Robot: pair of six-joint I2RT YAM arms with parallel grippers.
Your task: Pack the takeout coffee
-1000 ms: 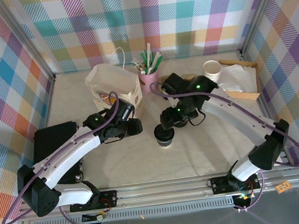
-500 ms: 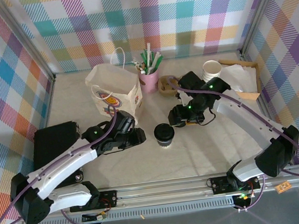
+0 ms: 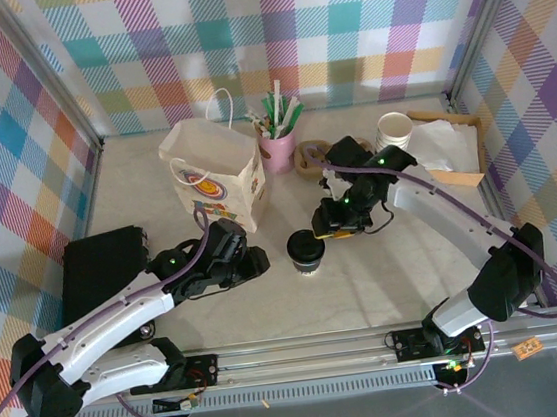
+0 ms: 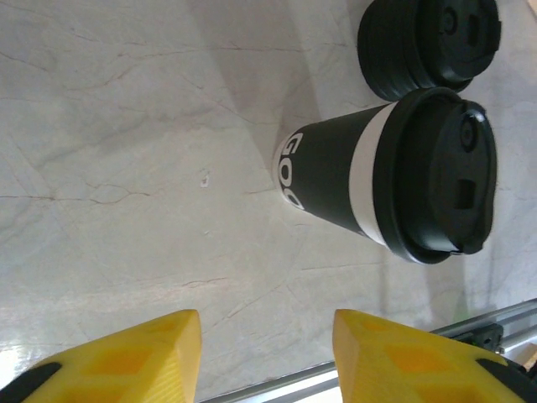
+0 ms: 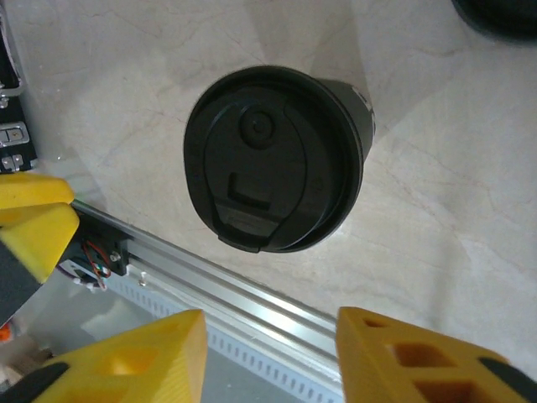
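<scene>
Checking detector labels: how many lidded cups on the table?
1. The lidded cup stands upright at the front middle of the table. The white cup stack at back right is lidless. Others could be hidden behind the paper bag.

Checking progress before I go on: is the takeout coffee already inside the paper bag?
No, the takeout coffee stands on the table, apart from the paper bag.

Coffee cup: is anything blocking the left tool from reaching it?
Nothing visible does. Only bare table lies between the left tool and the cup; the lid stack stands off to one side.
</scene>
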